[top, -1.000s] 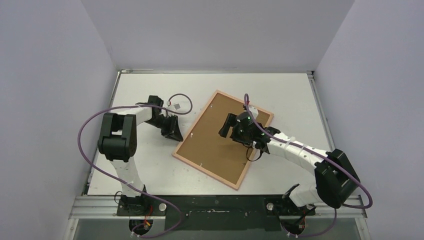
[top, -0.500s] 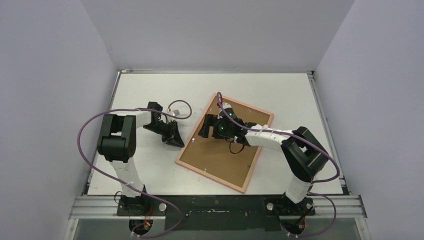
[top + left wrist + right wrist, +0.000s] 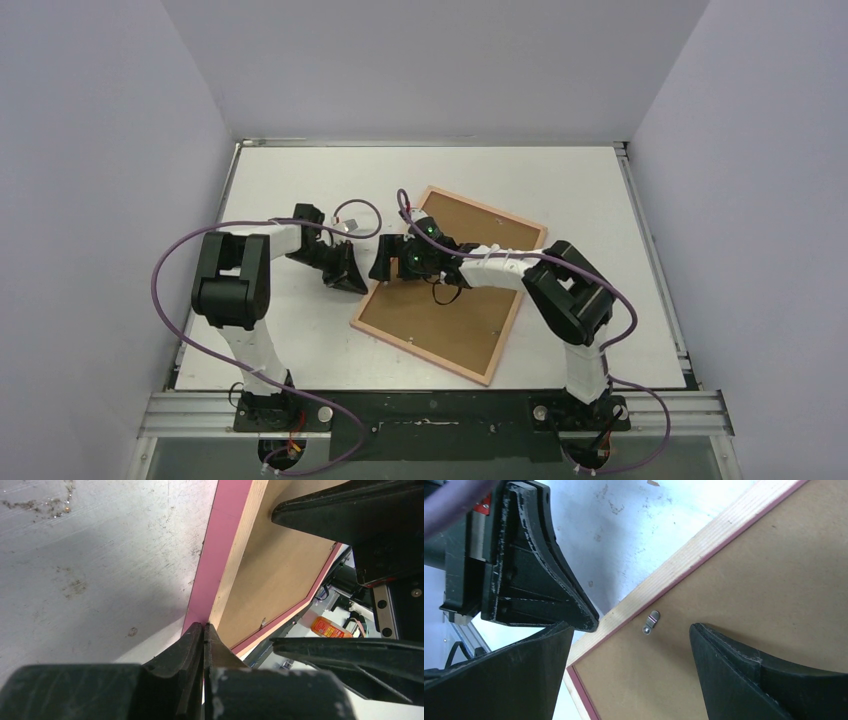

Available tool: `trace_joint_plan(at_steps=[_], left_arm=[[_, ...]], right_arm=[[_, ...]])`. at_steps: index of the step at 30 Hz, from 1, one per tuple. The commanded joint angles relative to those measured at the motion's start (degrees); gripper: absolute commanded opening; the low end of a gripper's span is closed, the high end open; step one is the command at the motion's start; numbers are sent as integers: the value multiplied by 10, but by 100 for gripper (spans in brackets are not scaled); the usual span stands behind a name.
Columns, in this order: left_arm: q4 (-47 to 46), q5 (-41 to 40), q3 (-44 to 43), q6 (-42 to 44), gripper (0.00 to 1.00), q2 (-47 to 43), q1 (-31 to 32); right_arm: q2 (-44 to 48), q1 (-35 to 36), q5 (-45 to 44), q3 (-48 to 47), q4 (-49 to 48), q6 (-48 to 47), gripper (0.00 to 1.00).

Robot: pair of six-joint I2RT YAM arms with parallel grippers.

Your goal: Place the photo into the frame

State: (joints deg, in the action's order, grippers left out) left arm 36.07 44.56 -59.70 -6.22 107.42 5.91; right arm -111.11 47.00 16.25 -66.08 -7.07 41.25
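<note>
The frame (image 3: 420, 352) lies back side up on the table, its pale wooden rim around a brown backing board (image 3: 455, 305). The photo is hidden. My left gripper (image 3: 352, 282) is shut, its tip (image 3: 204, 627) touching the frame's pink outer side (image 3: 222, 540) at the left edge. My right gripper (image 3: 385, 262) hovers open over that same edge. In the right wrist view my right gripper (image 3: 631, 630) straddles a small metal clip (image 3: 650, 623) on the board (image 3: 774, 580), and the left gripper (image 3: 589, 620) rests against the rim (image 3: 704, 545).
A purple cable loop runs to the small grey camera on my left wrist. Grey walls close in the table on three sides. An orange bottle (image 3: 330, 627) shows beyond the table's near edge.
My right arm has swept left across the backing board from its middle to the left edge, staying open. The left gripper has closed fully at the rim. The frame shifted slightly.
</note>
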Motion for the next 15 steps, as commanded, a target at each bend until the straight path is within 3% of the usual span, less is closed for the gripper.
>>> trace_joint_plan(at_steps=[1, 15], left_arm=[[-36, -52, 5, 9, 0, 0, -3], [-40, -56, 8, 11, 0, 0, -3]], right_arm=[[-11, 11, 9, -30, -25, -3, 90], [-28, 20, 9, -29, -47, 24, 90]])
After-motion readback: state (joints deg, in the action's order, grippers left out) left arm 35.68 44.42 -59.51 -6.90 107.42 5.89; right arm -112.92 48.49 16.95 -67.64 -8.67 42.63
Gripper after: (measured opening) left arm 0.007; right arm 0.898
